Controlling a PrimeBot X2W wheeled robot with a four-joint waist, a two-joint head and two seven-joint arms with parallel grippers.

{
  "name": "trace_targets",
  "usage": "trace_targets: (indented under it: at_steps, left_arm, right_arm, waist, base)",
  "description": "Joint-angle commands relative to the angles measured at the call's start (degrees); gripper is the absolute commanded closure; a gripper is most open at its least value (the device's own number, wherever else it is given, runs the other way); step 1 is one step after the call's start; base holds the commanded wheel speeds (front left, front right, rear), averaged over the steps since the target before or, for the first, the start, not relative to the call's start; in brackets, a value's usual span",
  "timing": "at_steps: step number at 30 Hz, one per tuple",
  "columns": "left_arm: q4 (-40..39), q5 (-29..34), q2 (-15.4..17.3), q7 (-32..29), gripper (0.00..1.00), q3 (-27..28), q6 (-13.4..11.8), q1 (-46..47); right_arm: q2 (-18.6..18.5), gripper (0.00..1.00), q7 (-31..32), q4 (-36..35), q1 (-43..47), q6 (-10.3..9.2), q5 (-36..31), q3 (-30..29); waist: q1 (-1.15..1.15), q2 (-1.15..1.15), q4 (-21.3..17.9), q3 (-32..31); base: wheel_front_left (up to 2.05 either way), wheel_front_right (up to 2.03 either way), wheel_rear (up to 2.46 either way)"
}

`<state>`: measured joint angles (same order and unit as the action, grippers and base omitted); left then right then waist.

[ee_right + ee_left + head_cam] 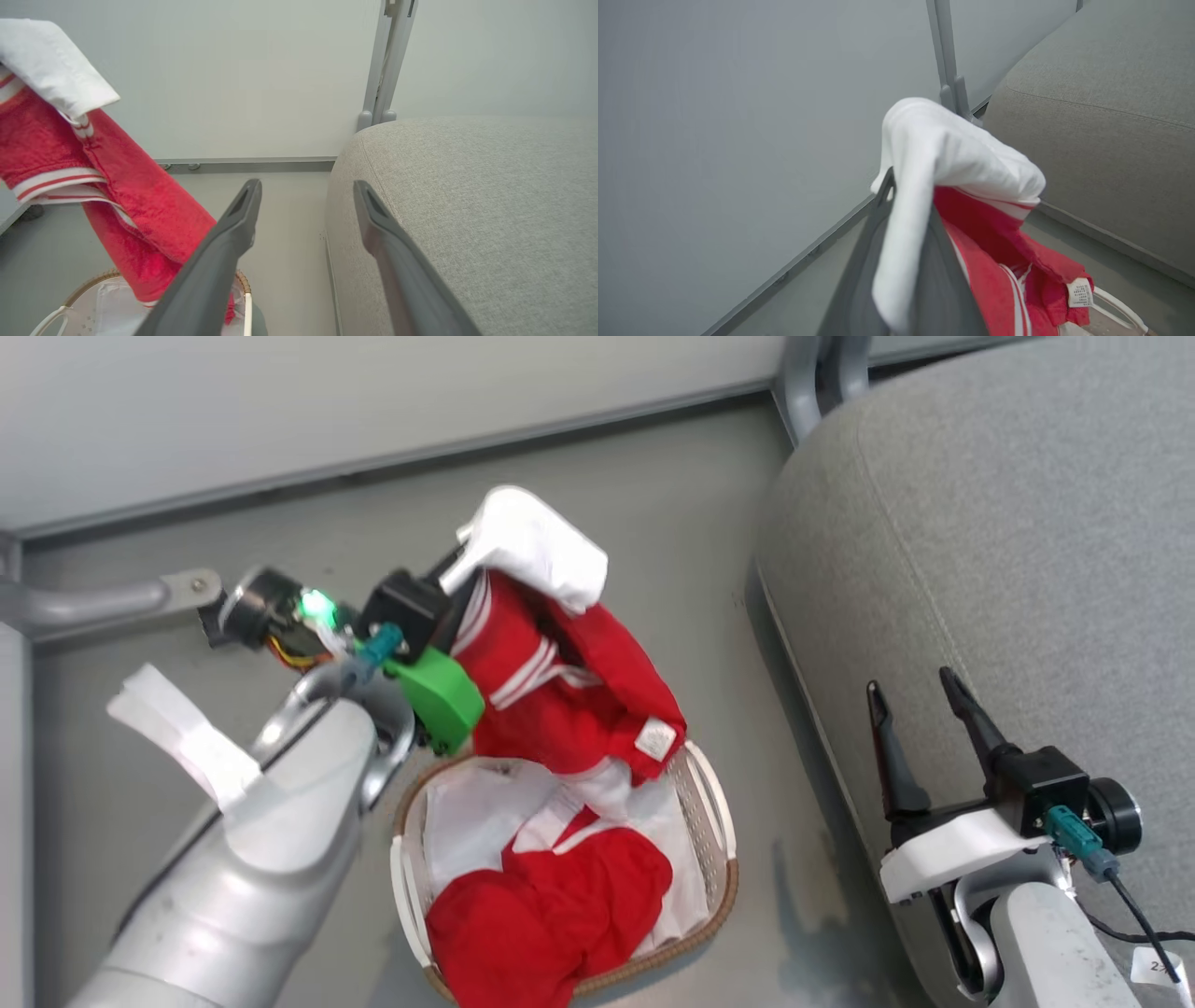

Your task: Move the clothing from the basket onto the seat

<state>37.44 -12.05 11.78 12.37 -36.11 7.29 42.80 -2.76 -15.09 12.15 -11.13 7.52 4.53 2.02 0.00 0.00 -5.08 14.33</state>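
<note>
The left fingers [881, 212] are closed on a garment [551, 681], red with white stripes and a white panel. They hold it in the air above the far rim of the basket [724, 859], and the white panel drapes over the fingertips. The garment's lower end hangs down to that rim. Whether it touches the clothing below, I cannot tell.

A second garment [541, 915], also red, lies in the near half of the basket on the white lining [467, 821] and bulges over the near rim.

The basket stands on the floor [653, 476] near the rounded side edge of the seat [1008, 569], with a strip of bare floor between them. More open floor runs from the basket's far rim to the foot of the wall [280, 401]. A grey post [812, 373] stands at the seat's far corner. The seat's grey top spreads wide to the right of the held garment.

The right fingers [954, 691] stand wide apart, gripping nothing, above the seat's side edge.

A small white label [1080, 293] is sewn at the held garment's lower edge; its print is too fine to read. A white tag [1158, 966] by the right arm's cable bears dark marks that cannot be read.
</note>
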Motion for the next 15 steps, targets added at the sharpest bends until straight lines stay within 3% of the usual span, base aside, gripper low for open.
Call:
trace_targets:
  at_steps: [1,15]
  left_arm:
    - [-1.26,0.02,0.80,-0.79,1.00,-0.38,0.13,1.96]
    - [-8.94,-3.92,5.98,-9.76,1.00,-0.35,0.23,14.38]
  right_arm:
    - [-0.24,0.00,-0.12,0.19,1.03,-0.06,-0.15,0.35]
    - [-0.23,0.00,-0.12,-0.11,-2.76,-0.06,-0.81,6.94]
  waist:
    - [0.00,0.00,1.82,-6.34]
    - [0.00,0.00,-0.22,-9.94]
  base:
    - [0.00,0.00,0.00]
    - [0.00,0.00,0.00]
